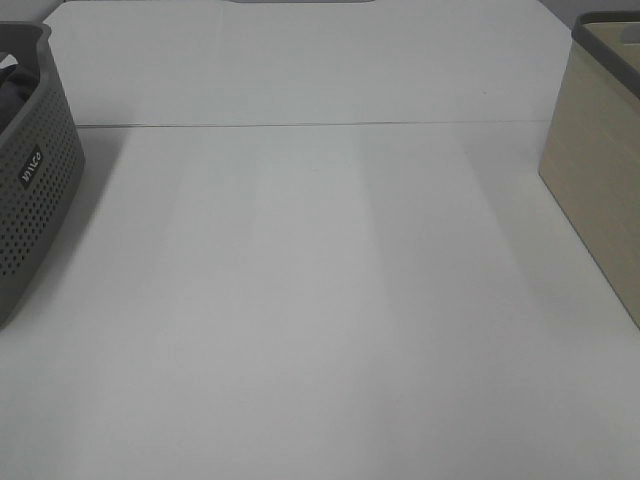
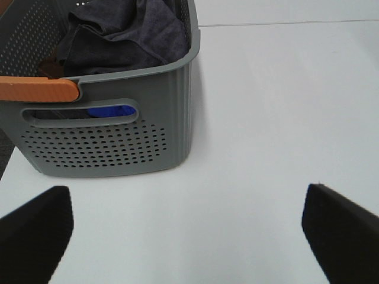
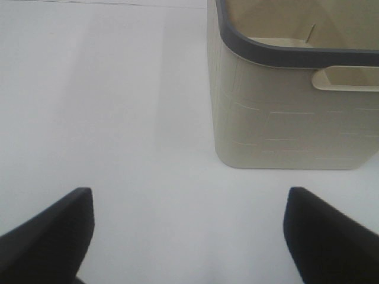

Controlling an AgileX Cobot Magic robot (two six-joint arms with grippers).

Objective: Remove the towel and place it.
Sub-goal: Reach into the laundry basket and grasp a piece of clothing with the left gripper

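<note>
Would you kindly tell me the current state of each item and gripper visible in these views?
Grey perforated plastic basket: upright on the white table, loaded.
Dark charcoal-grey terry towel: crumpled inside that basket, not gripped.
Beige bin with grey rim: upright, open-topped.
Left gripper: open, holding nothing.
Right gripper: open, holding nothing.

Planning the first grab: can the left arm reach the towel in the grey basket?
Probably yes: the towel lies uncovered in the open-topped basket, and the left gripper faces it, open.

White table (image 1: 320, 300), grey basket (image 1: 30, 170), beige bin (image 1: 600, 170)
</note>
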